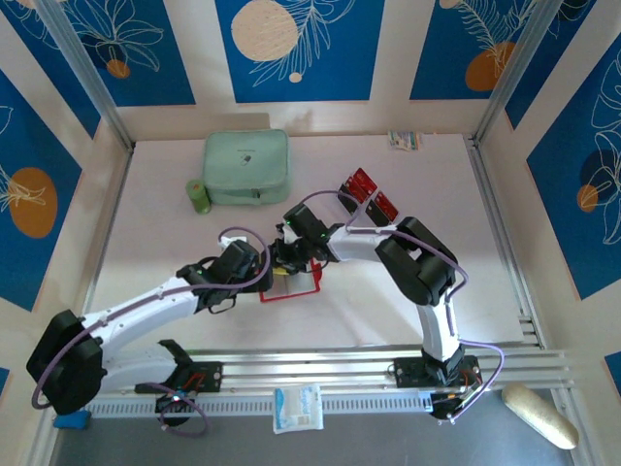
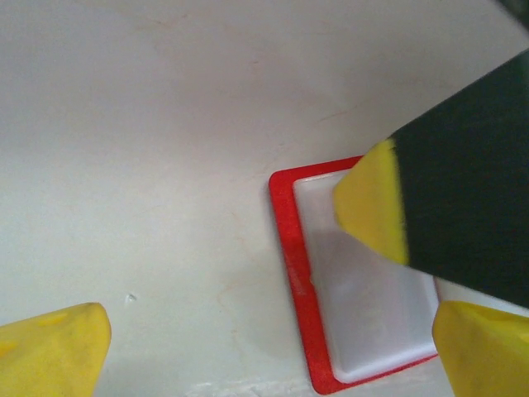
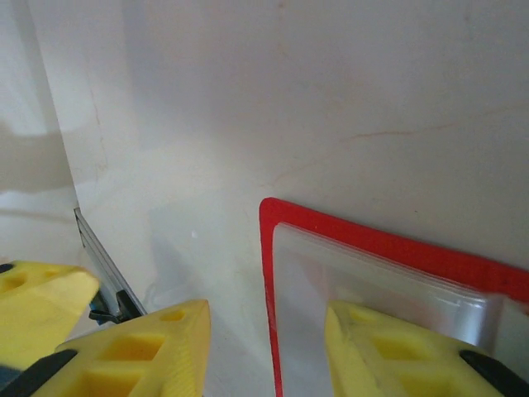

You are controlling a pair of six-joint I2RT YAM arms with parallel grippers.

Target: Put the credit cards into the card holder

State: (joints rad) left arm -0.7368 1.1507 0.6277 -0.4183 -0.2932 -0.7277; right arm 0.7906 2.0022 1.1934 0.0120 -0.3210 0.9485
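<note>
The card holder [image 1: 291,290] lies open on the table, a red rim [image 2: 289,248] around a pale clear sleeve [image 3: 364,265]. My right gripper [image 1: 288,260] [image 3: 269,356] is open part-way and straddles the holder's edge: one yellow fingertip [image 2: 372,207] rests on the sleeve, the other on the table beside the rim. My left gripper [image 1: 266,275] [image 2: 273,356] stands wide open, low over the table just left of the holder, with nothing between its fingers. Two red credit cards [image 1: 361,183] [image 1: 386,205] lie on the table at the back right, behind the right arm.
A mint-green zip case [image 1: 246,167] sits at the back with a small green object [image 1: 198,196] at its left. A small packet [image 1: 405,140] lies by the back wall. A white packet [image 1: 296,408] and a pale oblong object [image 1: 539,416] lie beyond the front rail.
</note>
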